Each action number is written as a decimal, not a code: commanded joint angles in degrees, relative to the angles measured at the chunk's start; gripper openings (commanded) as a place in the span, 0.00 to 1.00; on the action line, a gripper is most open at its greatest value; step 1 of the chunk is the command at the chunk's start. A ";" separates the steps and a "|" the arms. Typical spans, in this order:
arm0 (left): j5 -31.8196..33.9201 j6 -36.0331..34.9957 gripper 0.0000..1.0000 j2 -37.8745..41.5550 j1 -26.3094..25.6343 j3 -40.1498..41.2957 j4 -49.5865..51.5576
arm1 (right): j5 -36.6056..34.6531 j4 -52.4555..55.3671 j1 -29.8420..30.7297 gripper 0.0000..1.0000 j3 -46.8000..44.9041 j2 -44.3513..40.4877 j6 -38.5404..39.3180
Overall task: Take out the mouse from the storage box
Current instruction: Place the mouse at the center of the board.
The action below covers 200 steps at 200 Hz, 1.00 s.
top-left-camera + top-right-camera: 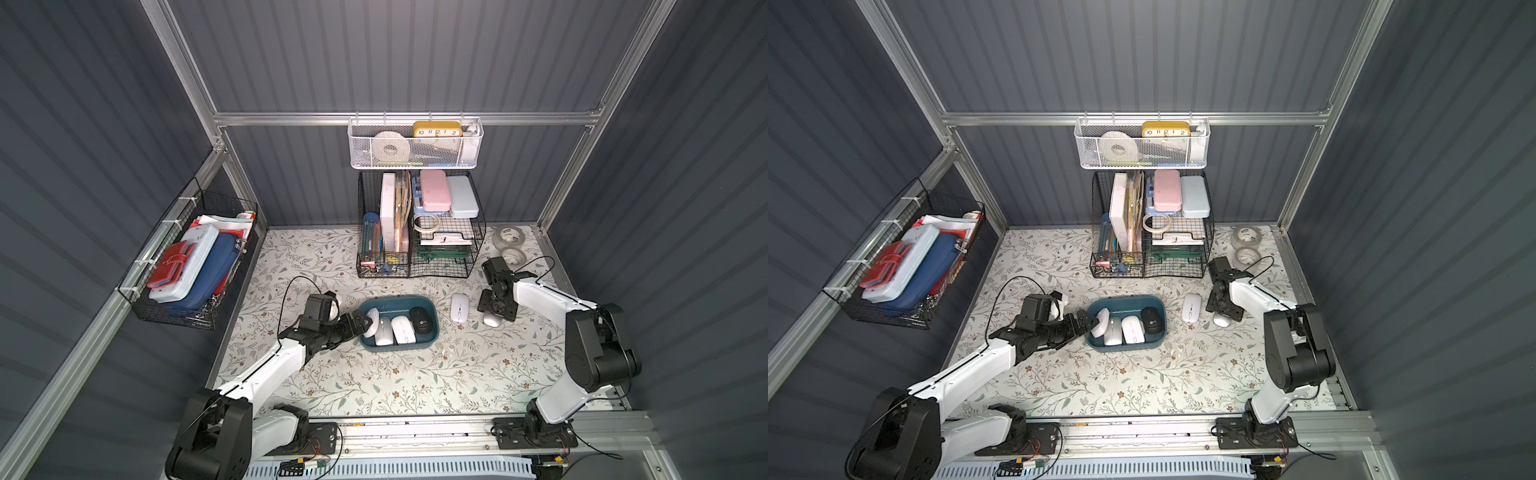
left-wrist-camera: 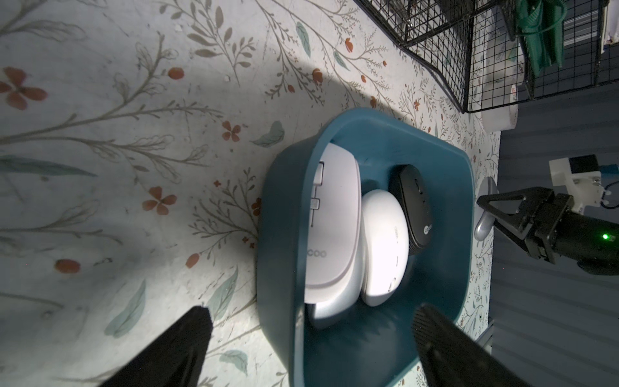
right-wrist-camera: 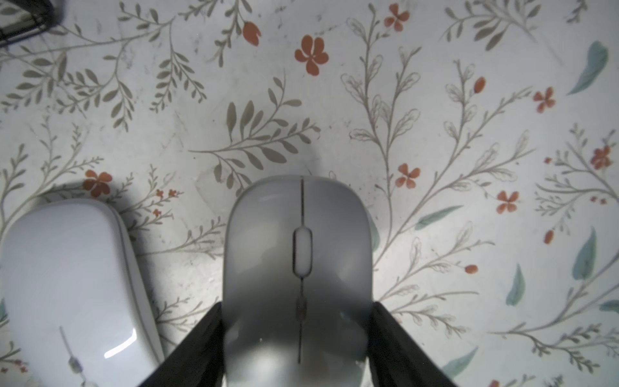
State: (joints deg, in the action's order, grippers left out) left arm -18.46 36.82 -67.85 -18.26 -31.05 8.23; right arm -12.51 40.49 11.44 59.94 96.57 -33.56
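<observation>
The teal storage box (image 1: 399, 298) (image 1: 1126, 297) sits mid-table in both top views. It holds three white mice (image 1: 384, 331) and a black mouse (image 1: 420, 319); the leftmost white one (image 1: 371, 323) leans on its side. My left gripper (image 1: 365, 322) (image 2: 311, 338) is open, its jaws straddling the box's left end wall (image 2: 281, 268), one outside and one inside. My right gripper (image 1: 492, 313) (image 3: 298, 335) is shut on a grey mouse (image 3: 298, 254) (image 1: 491, 320) at the table, right of the box. Another white mouse (image 1: 459, 307) (image 3: 67, 284) lies beside it.
A black wire organiser (image 1: 419, 232) full of cases stands behind the box. Two tape rolls (image 1: 509, 245) lie at the back right. A white mesh basket (image 1: 415, 143) hangs on the back wall, and a black wire basket (image 1: 195, 266) on the left wall.
</observation>
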 commanded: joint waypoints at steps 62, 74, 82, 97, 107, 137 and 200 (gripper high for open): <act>1.00 -1.10 0.99 -0.72 -0.46 -1.26 1.08 | 3.02 -1.52 -0.71 0.67 7.55 8.11 1.96; 1.25 -1.05 0.99 -0.61 -0.46 -1.31 1.30 | 3.11 -1.72 -0.72 0.67 7.71 8.72 2.05; 1.42 -1.05 0.99 -0.61 -0.46 -1.55 1.63 | 3.20 -1.68 -0.71 0.67 7.73 9.04 2.05; 1.60 -1.05 0.99 -0.63 -0.46 -1.86 2.12 | 3.72 -1.99 -0.72 0.68 7.47 9.04 2.02; 1.81 -1.05 0.99 -0.61 -0.50 -2.11 2.52 | 3.81 -2.13 -0.72 0.70 7.23 8.99 2.06; 2.64 -1.31 0.99 -0.36 -0.55 -3.06 4.07 | 3.47 -1.83 -0.70 0.76 6.82 8.13 1.92; 7.74 -3.70 0.99 2.87 -1.49 -9.54 14.11 | 0.94 1.43 1.23 0.79 4.34 -1.38 1.71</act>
State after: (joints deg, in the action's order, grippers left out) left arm -13.58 35.97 -67.29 -18.94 -36.58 15.77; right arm -9.65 40.34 11.29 65.89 100.27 -31.86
